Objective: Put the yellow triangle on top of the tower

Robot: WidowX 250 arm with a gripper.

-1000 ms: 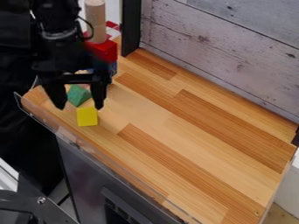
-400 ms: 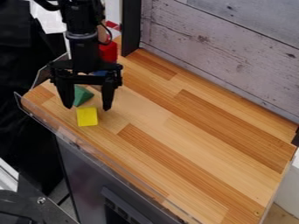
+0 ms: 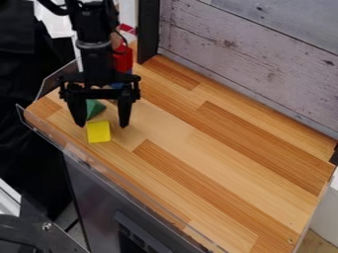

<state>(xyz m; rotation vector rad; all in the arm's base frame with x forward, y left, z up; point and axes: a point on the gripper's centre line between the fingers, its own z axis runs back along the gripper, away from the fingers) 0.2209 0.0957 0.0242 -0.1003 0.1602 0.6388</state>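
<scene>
My gripper point(image 3: 102, 124) hangs open over the left part of the counter, its fingers spread wide with nothing held between them. Just below the fingertips lies the yellow block point(image 3: 98, 132), a small piece with a squarish face seen from here. The tower stands behind the gripper; its red block point(image 3: 123, 59) shows to the right of the arm, with a bit of blue beneath. Most of the tower is hidden by the arm.
A green block point(image 3: 95, 107) rests behind the yellow one, partly covered by the left finger. The wooden counter point(image 3: 218, 148) stretches right to a plank wall point(image 3: 251, 54). A clear low edge guard borders the counter's front left.
The gripper has moved right and slightly toward the camera, covering more of the tower. The yellow and green blocks have stayed in place.
</scene>
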